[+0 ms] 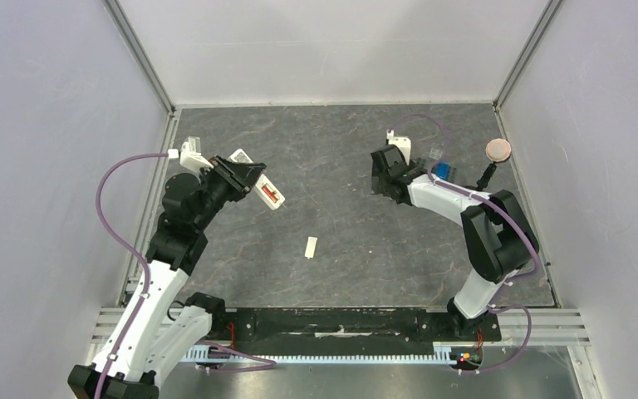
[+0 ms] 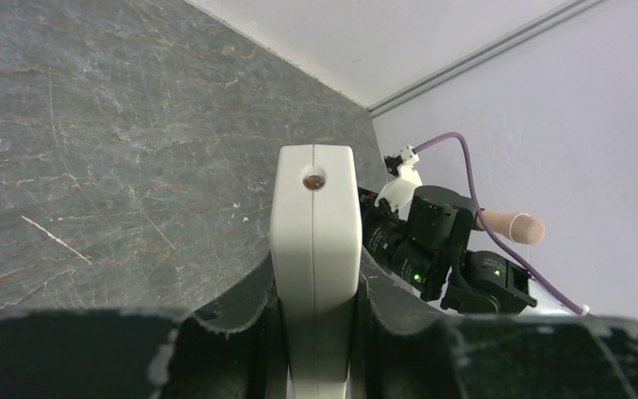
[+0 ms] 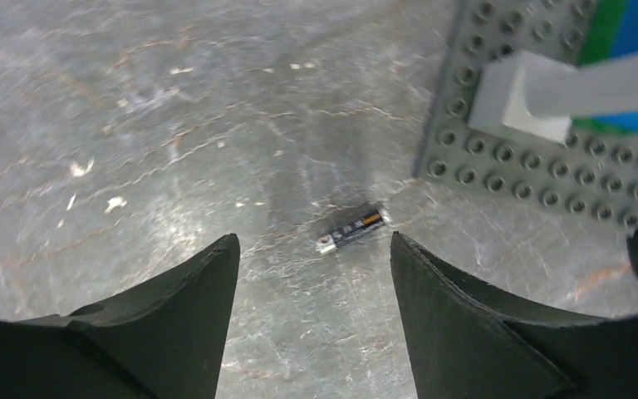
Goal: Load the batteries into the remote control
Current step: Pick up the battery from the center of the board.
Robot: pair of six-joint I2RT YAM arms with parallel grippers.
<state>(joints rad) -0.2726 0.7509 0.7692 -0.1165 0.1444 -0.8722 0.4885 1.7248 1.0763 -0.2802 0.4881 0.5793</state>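
My left gripper (image 1: 245, 179) is shut on the white remote control (image 1: 259, 188) and holds it above the table at the left. A red battery (image 1: 272, 196) shows in the remote's open back. In the left wrist view the remote (image 2: 314, 216) stands end-on between my fingers (image 2: 241, 316). My right gripper (image 1: 384, 184) is open and low over the table at the back right. In the right wrist view a dark battery (image 3: 350, 229) lies on the table just ahead of the gap between the open fingers (image 3: 191, 307), touched by neither.
A small plain white cover piece (image 1: 311, 247) lies mid-table. A grey studded plate (image 3: 532, 158) with blue, green and grey blocks (image 1: 440, 168) sits right of the dark battery. A round tan knob on a stalk (image 1: 498, 150) stands near the right wall.
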